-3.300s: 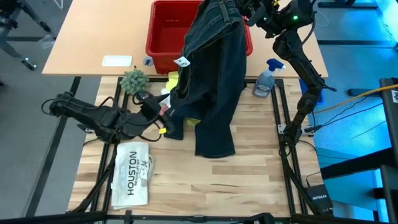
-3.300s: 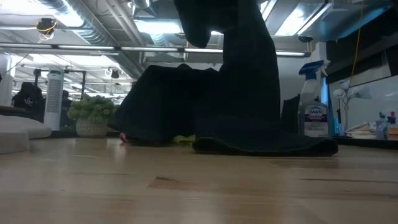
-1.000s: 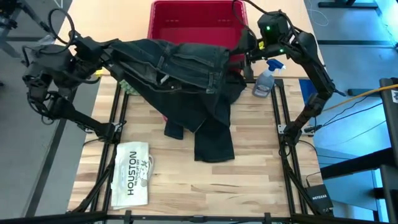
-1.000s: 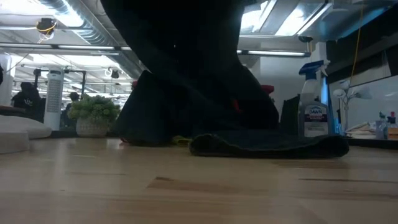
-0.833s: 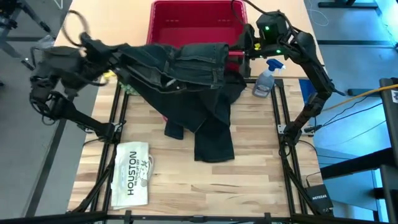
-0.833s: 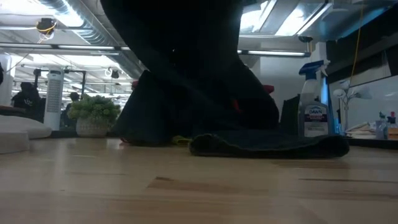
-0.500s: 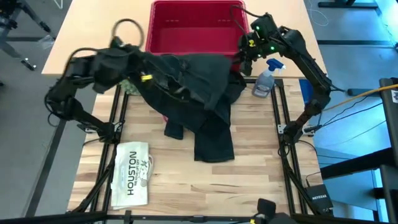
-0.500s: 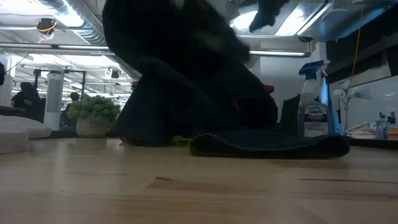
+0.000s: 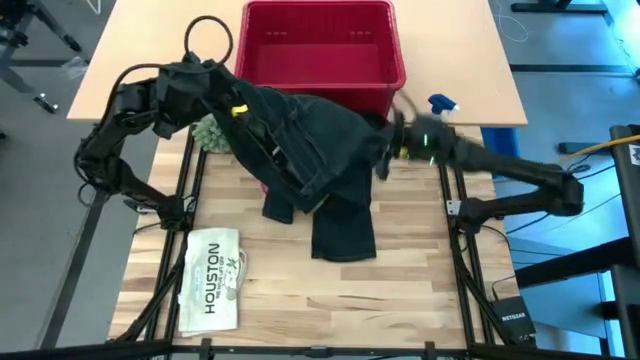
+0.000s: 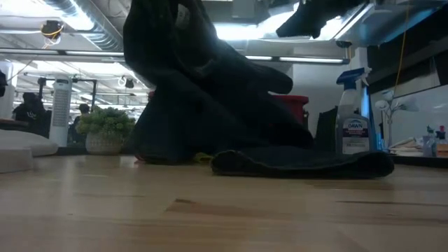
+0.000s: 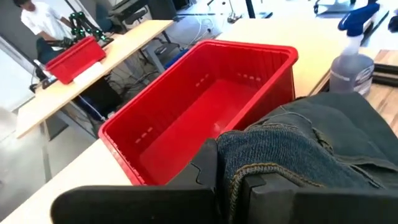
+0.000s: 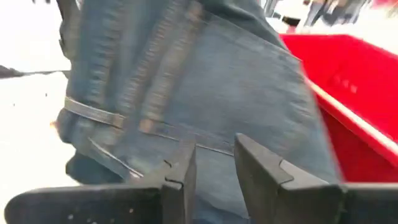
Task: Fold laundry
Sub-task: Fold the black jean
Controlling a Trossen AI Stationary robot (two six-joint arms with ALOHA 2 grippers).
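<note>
Wooden desk (image 9: 300,300), red basket (image 9: 320,45) at far edge. Dark trousers (image 9: 310,150) heaped mid-desk, one end lifted by left gripper (image 11: 233,180), fingers pinching denim waistband. Right gripper (image 12: 214,165) close against trousers, fingers narrowly parted, nothing between. Expect heavy, limp, non-slip cloth; you grip waistband corners.

light: bright, even from above | low view: ceiling lights (image 10: 245,31) glare, trousers (image 10: 210,98) backlit, near-black | blur: right arm (image 9: 480,160) smeared, right wrist view soft
</note>
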